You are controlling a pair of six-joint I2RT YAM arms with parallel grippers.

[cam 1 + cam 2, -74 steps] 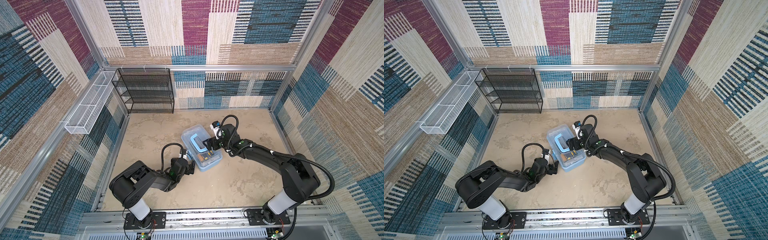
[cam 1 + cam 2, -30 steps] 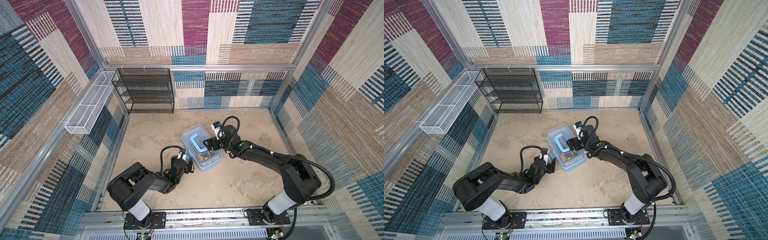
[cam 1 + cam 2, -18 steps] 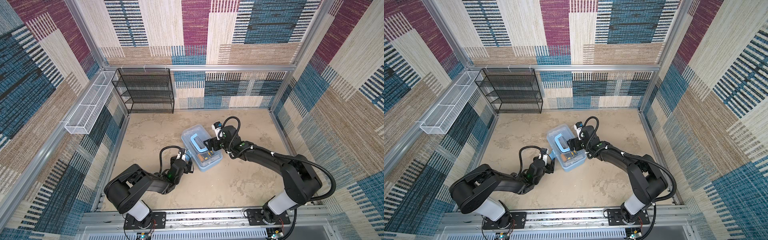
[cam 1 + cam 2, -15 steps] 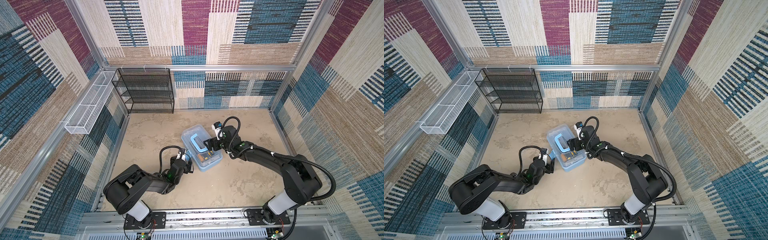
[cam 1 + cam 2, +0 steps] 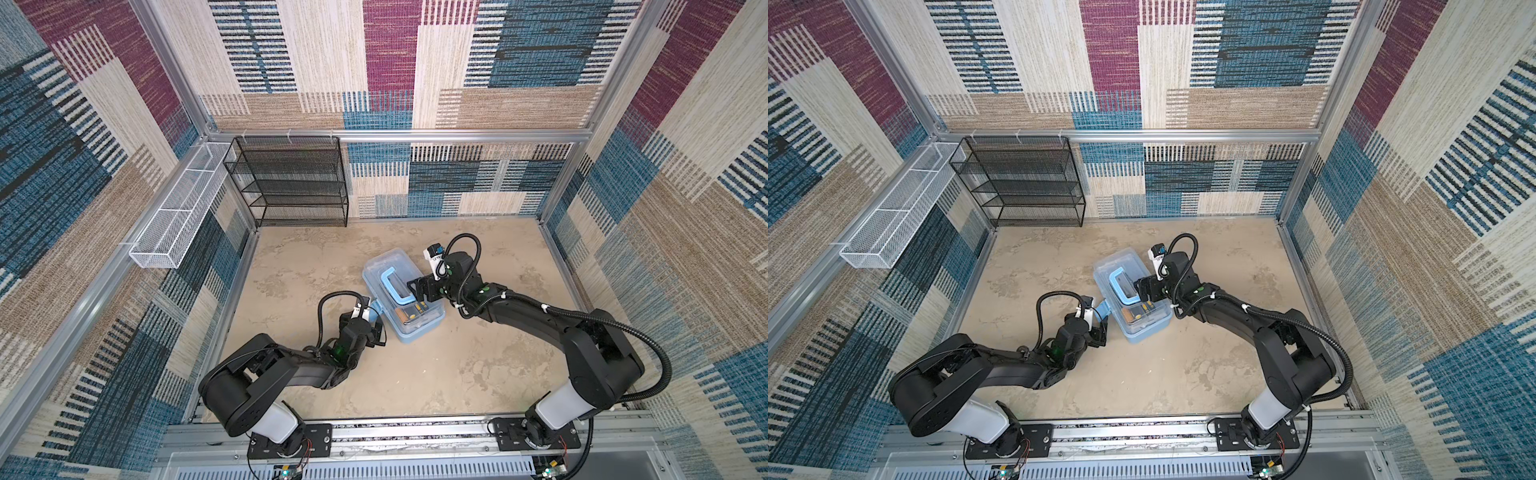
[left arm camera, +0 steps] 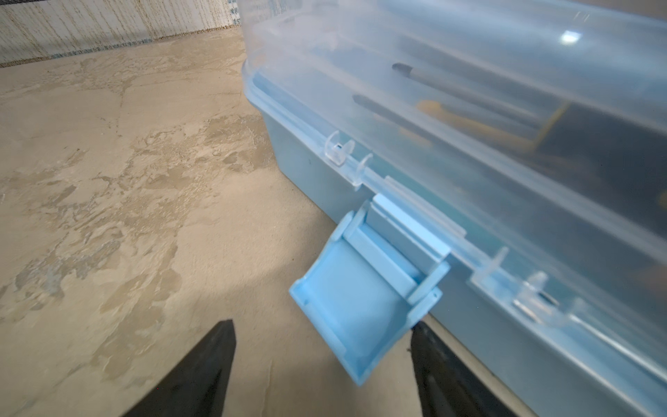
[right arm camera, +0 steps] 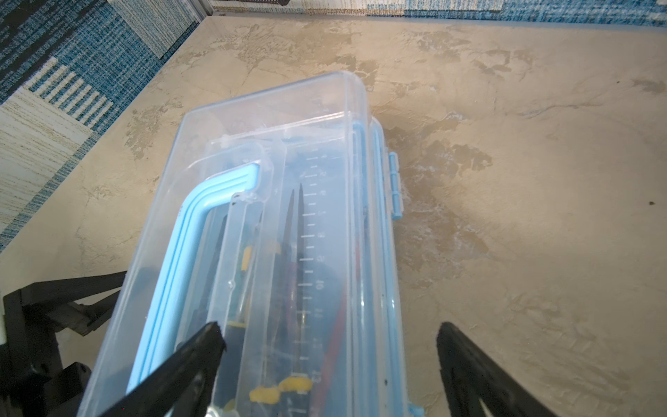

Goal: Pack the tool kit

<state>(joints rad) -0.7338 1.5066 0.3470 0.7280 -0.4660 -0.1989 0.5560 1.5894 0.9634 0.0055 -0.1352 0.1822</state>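
Tabletop (image 5: 415, 374): outstretched arms (image 5: 299, 365) (image 5: 523, 311) flank the tool kit (image 5: 384, 262).

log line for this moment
lid: down | latch: unfastened, sticking out | left gripper: open, at latch | right gripper: open, over lid

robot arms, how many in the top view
2. Left arm: near left, left tool open by the unfastened latch of the tool kit. Right arm: near right, right tool open over the kit's lid. None seem hidden.
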